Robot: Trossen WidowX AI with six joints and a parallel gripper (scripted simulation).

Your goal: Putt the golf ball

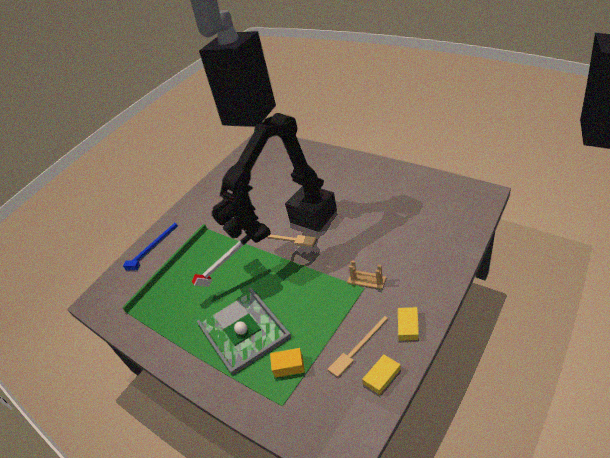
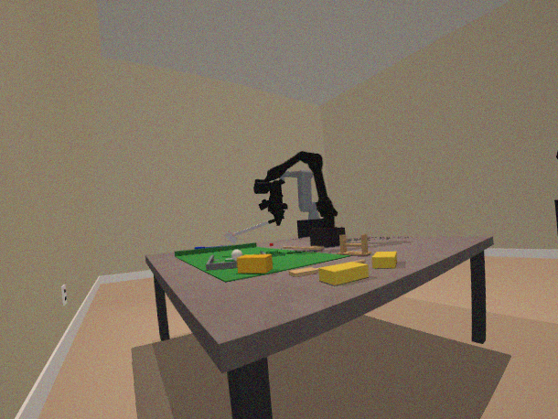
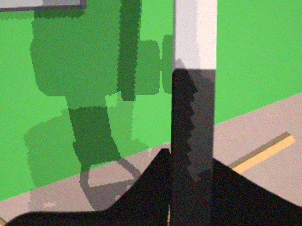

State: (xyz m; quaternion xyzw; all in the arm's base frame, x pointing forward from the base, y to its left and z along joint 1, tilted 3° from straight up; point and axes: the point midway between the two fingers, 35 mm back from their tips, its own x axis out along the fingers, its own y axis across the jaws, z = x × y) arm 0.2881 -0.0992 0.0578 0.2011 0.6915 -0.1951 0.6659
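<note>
The gripper (image 1: 246, 236) is clamped on the dark handle end of the putter (image 1: 222, 259), holding it clear of the mat (image 1: 310, 295). From the top view the pale shaft slants down and away from the fingers toward the mat's long walled side, ending in the red-and-grey head (image 1: 201, 279), which hangs above the green with its shadow thrown onto the mat below. In the exterior view the putter (image 2: 251, 228) juts out sideways from the gripper (image 2: 277, 220), its head plainly up in the air above the table (image 2: 284, 316).

And the ball (image 1: 241, 327)? It sits on the dark green pad inside the grey-framed raised green (image 1: 244, 332), with the grey ramp (image 1: 230, 315) on the side facing the arm. That puts the ball well apart from the putter head, further out from the robot's base and beyond the ramp. From the exterior view the ball (image 2: 236, 253) shows white just behind the orange block (image 2: 254, 263).

Wrist view: the shaft (image 3: 195, 33) runs straight up the middle, pale above, dark where the fingers close on it, with mat on the left and table (image 3: 260, 133) on the lower right.

Elsewhere on the table: a blue putter (image 1: 150, 247) beside the mat's wall, a wooden putter (image 1: 292, 239) near the base, another (image 1: 357, 346) between the orange block and two yellow blocks (image 1: 407, 323) (image 1: 381, 373), and a small wooden gate (image 1: 367, 275).
</note>
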